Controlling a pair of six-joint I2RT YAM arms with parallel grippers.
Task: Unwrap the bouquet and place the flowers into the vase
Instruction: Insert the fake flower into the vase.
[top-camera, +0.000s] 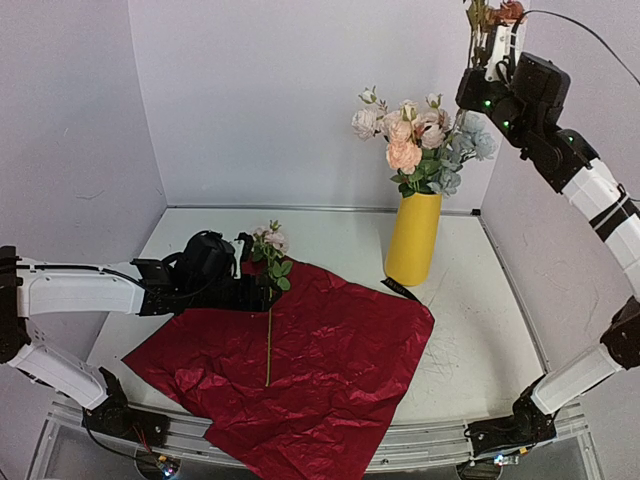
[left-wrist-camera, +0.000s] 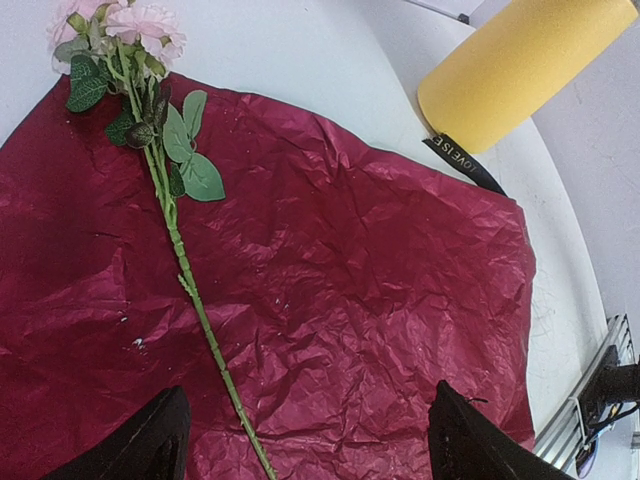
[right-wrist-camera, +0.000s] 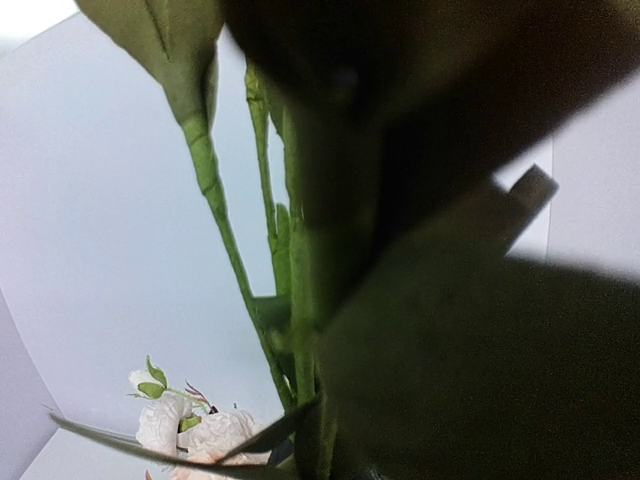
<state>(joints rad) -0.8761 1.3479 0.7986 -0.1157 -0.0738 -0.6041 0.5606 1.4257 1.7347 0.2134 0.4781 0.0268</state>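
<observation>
Left gripper (left-wrist-camera: 310, 440) is hovering open-jawed over a seemingly light, wiry pink flower (left-wrist-camera: 180, 140), best pinched mid-stem, while right gripper (top-camera: 496, 42) is clenching a second stem (right-wrist-camera: 210, 170).

Shows deep crimson, crinkled and glossy, right across the wrapping sheet (top-camera: 330, 370). Plain matte yellow on the vase (top-camera: 413, 240), and white, peach, pink and pale blue in the flowers (top-camera: 404, 155) above it. Pale pink heads, green leaves and green stalk on the loose stem (left-wrist-camera: 170, 200). Rusty tones up high on the brown flower (top-camera: 510, 12). Black with pale lettering on the ribbon (left-wrist-camera: 462, 163). Plain white on the tabletop (top-camera: 470, 320).
</observation>
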